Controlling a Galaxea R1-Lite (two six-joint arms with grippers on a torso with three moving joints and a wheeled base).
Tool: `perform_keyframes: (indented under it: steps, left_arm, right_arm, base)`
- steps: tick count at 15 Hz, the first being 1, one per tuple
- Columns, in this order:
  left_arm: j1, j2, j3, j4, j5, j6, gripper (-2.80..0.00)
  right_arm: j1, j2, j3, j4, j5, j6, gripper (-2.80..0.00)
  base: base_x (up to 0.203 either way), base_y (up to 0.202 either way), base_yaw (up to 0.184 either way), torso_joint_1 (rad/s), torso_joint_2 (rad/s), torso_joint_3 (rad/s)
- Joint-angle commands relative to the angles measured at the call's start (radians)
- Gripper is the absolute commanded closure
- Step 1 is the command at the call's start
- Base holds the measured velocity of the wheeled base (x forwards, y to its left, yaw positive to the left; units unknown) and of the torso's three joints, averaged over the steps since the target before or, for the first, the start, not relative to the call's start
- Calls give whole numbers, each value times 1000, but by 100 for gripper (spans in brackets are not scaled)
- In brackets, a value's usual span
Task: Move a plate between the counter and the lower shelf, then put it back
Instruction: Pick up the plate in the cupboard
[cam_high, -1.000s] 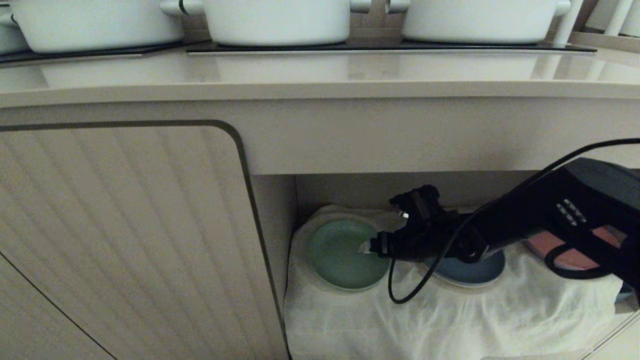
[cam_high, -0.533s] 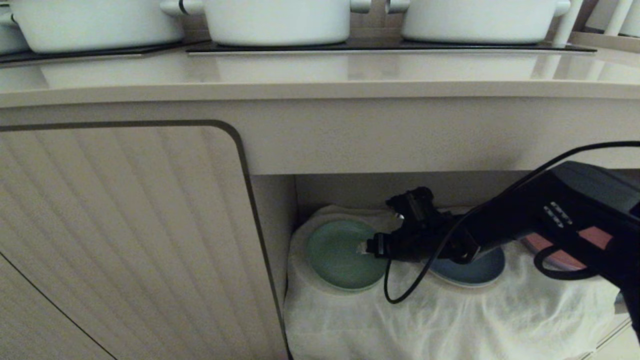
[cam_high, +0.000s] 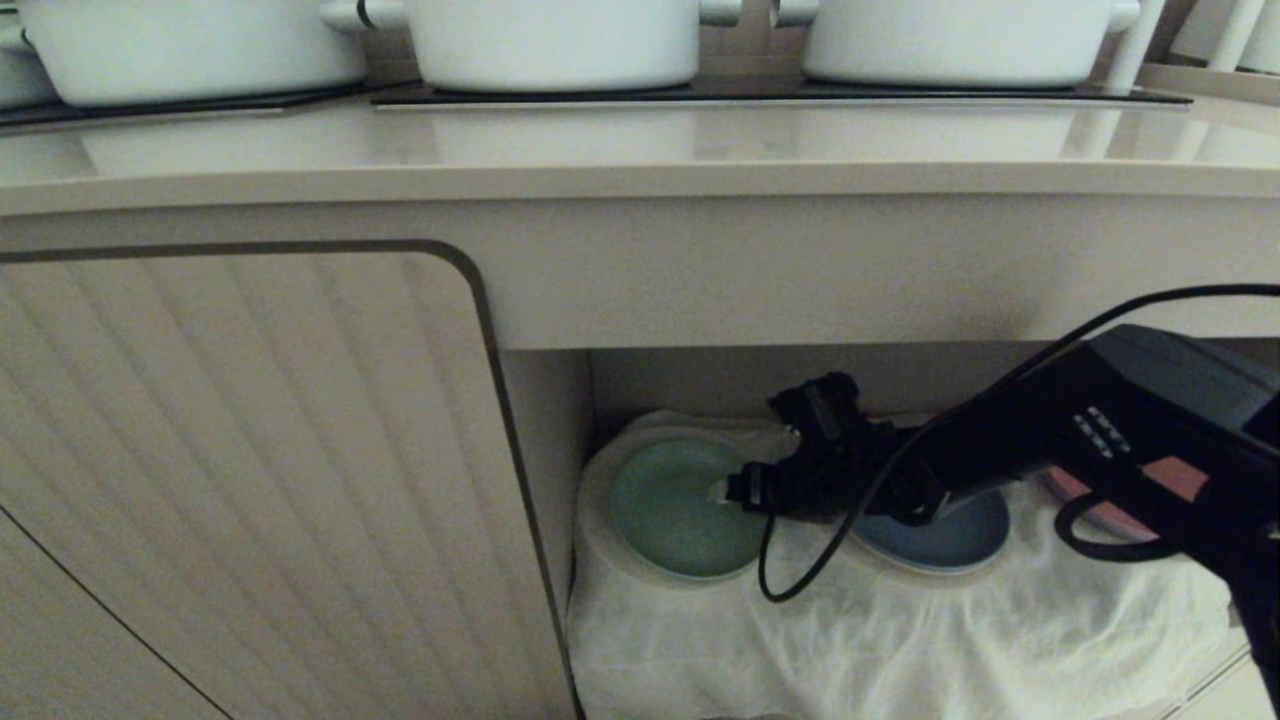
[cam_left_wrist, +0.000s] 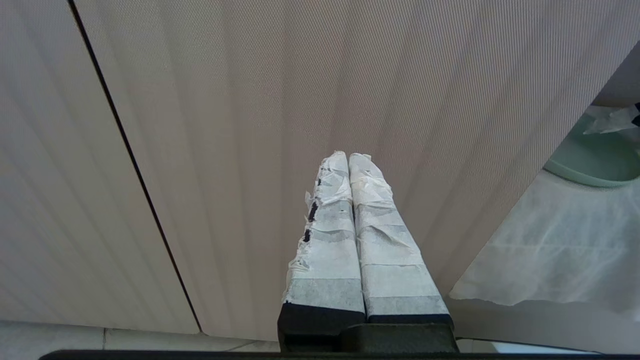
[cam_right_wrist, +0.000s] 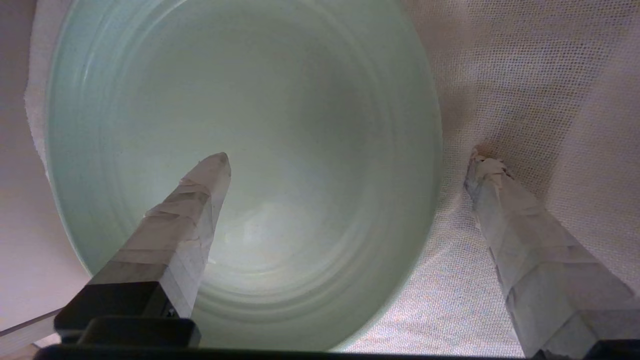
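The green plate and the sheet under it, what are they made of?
The green plate looks like matte glazed ceramic, perhaps melamine: faint concentric rings, soft sheen. The sheet looks like thin woven or mesh cloth: a fine dotted weave, wrinkled in the head view.

The lower shelf (cam_high: 1000, 640), cloth-covered, carries the mint-green plate (cam_high: 670, 515) at its left end, a blue plate (cam_high: 950, 540) mid-shelf, a pink plate (cam_high: 1170, 480) rightward.
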Motion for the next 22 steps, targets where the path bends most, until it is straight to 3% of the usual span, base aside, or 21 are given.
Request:
perform_keyframes:
  steps: [1, 9, 22]
  left_arm:
    - [0, 0, 0, 0, 1, -1, 0]
    - [0, 0, 0, 0, 1, -1, 0]
    - [0, 0, -1, 0, 1, -1, 0]
  right_arm:
    - [7, -6, -1, -5, 5, 3, -280]
    - [15, -61, 19, 77, 9, -18, -280]
    - [16, -34, 25, 63, 5, -22, -280]
  base:
    - [0, 0, 0, 0, 0, 0]
    - [0, 0, 0, 0, 0, 0]
    - [0, 0, 0, 0, 0, 0]
